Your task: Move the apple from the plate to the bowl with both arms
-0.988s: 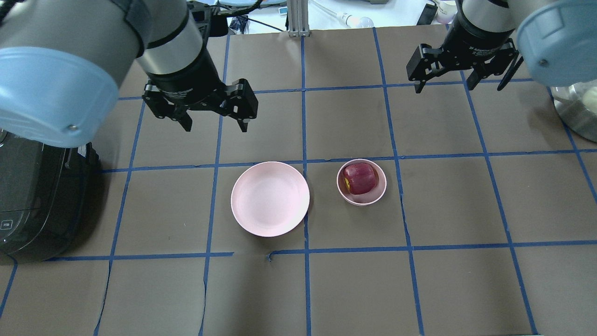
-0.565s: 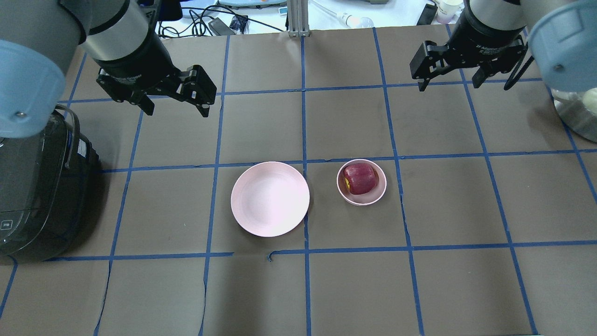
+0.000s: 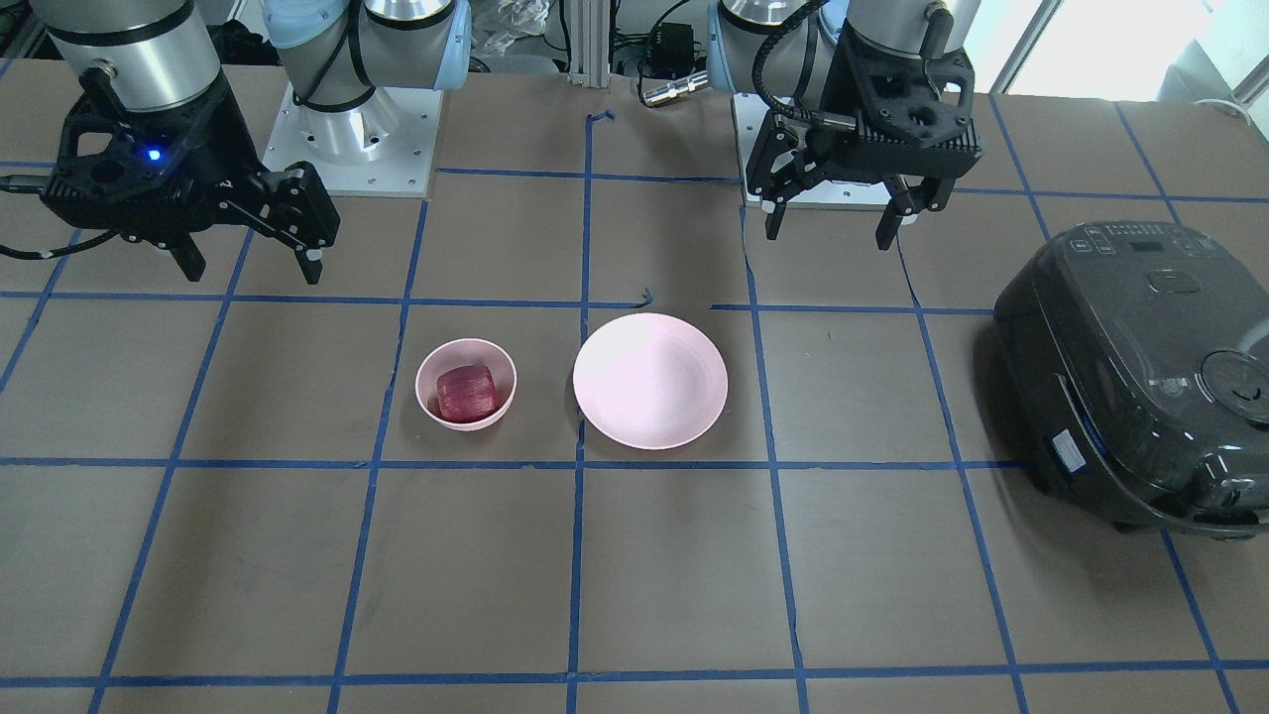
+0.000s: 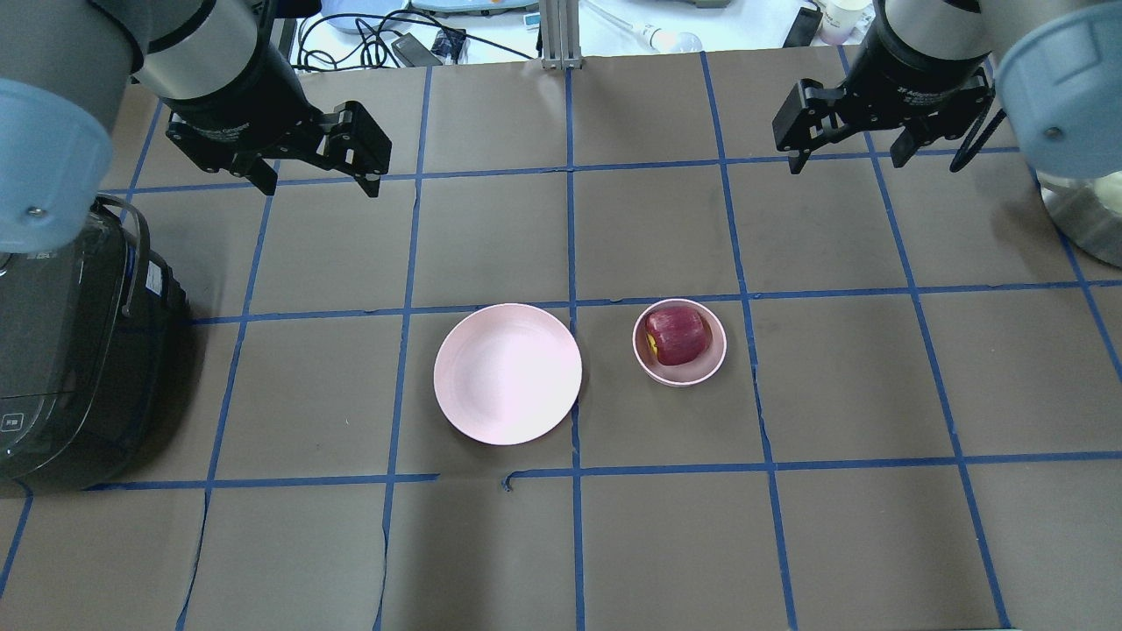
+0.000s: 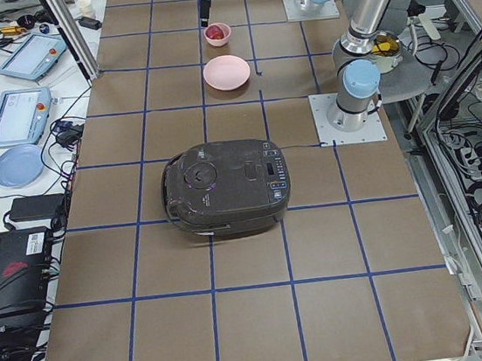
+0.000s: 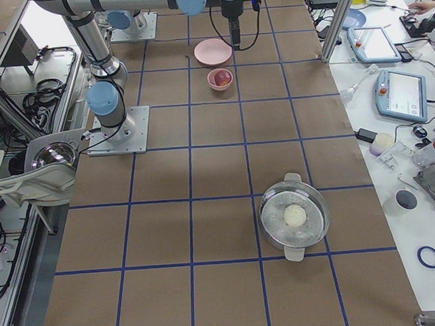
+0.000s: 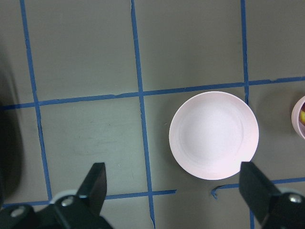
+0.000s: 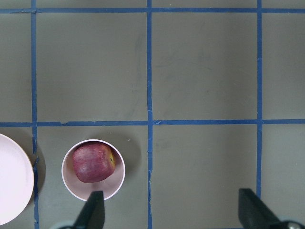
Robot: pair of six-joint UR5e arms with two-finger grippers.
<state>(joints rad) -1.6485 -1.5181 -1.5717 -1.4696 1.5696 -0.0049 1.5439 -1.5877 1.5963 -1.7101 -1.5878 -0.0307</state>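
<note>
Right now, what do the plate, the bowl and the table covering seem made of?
Plate: likely matte plastic, even pale pink, soft sheen. Bowl: same look. Table covering: brown paper or card, flat and dull, intact under peeling blue tape.

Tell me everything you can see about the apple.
The apple is small, dark red and somewhat blocky, with a yellowish patch on one side. Its skin looks smooth. It sits inside the small pink bowl, filling much of it, and touches only the bowl. The wide pink plate lies beside the bowl, apart from it.
</note>
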